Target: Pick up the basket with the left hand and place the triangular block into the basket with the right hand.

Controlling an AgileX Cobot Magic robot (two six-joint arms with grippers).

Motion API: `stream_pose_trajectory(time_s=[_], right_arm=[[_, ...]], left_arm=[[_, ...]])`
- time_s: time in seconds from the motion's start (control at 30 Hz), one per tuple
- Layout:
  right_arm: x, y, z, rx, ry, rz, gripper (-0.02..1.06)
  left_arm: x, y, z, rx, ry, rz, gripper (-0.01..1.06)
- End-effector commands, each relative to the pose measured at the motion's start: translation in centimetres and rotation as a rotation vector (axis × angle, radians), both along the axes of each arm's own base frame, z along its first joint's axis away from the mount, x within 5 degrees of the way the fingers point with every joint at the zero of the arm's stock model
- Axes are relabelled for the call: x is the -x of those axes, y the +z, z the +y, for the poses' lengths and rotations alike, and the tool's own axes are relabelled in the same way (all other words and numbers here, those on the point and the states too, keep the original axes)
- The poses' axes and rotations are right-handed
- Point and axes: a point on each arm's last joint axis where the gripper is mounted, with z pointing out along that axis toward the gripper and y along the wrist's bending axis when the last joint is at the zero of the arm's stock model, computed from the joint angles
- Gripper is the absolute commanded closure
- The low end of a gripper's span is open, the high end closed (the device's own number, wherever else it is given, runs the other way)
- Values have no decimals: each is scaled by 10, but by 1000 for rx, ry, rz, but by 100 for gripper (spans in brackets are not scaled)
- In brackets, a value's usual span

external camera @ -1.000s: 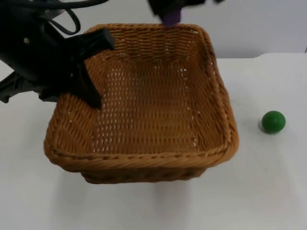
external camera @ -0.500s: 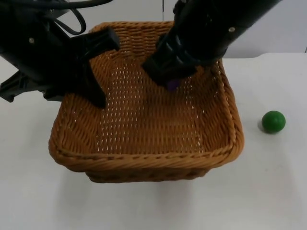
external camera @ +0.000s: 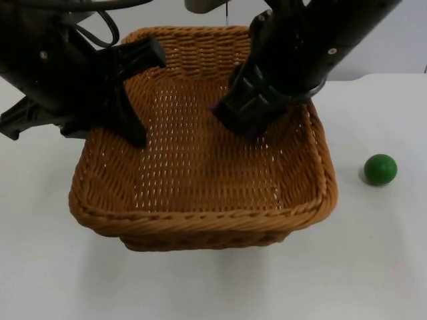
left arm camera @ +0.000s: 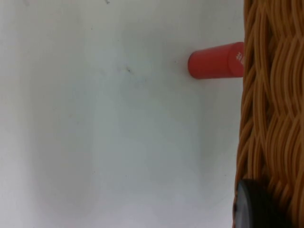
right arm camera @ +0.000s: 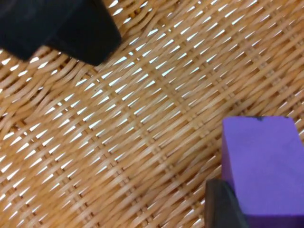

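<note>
The purple triangular block (right arm camera: 262, 166) sits clamped in the right gripper (external camera: 245, 120), its flat face and one black finger (right arm camera: 223, 204) against its side plain in the right wrist view, with the woven floor close beneath. From above, only a sliver of purple peeks out under the gripper, which hangs inside the brown wicker basket (external camera: 200, 220), over the far half of its floor and nearer the right wall than the left. So the block is within the basket's walls but not yet resting on the weave.

The step in hand looks like the release. To do it well, the right arm wants the block low over the floor before the fingers part, so it settles rather than bounces or tumbles toward the wall. It also needs to open cleanly and lift straight up, since the right wall stands near and a sideways exit could snag the rim.

The left gripper (external camera: 137, 100) is pinched on the basket's left wall, one finger inside and one outside; in the left wrist view a black fingertip (left arm camera: 254, 206) presses against the wicker. The basket appears raised off the white surface (external camera: 373, 267), its shadow spread below. It should be kept level and steady while the block drops, as any tilt would send it sliding.

Outside, a small green ball (external camera: 381, 169) lies on the surface well right of the basket, and a red cylinder (left arm camera: 216, 61) lies on the surface beside the basket's wall.
</note>
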Motion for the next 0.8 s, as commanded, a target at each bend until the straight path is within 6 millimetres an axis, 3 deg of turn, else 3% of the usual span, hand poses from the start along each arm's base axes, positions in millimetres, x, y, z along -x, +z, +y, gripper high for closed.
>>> stream_pose_trajectory(time_s=[0.0, 0.1, 0.13, 0.17, 0.2, 0.27, 0.33, 0.37, 0.43, 0.77], right_arm=[[2, 2, 2, 4, 13, -4, 105], [2, 2, 2, 4, 13, -4, 98], [2, 2, 2, 4, 13, -4, 92], [2, 2, 2, 4, 13, -4, 78], [2, 2, 2, 4, 13, -4, 78], [2, 3, 2, -2, 12, -10, 56], [1, 3, 3, -6, 16, -19, 27], [1, 3, 3, -6, 16, -19, 27], [0, 4, 4, -15, 18, -31, -1], [-1, 5, 5, -25, 25, -50, 0]], left_arm=[[1, 6, -2, 26, 16, -19, 105], [1, 6, -2, 28, 16, -19, 105], [1, 6, -2, 27, 15, -17, 105], [1, 6, -2, 27, 15, -17, 105], [1, 6, -2, 27, 15, -17, 105], [2, 6, -2, 28, 15, -15, 105], [2, 6, -2, 28, 15, -15, 105], [2, 6, -2, 28, 15, -15, 105], [2, 6, -2, 28, 15, -15, 105], [2, 6, -2, 28, 15, -15, 105]])
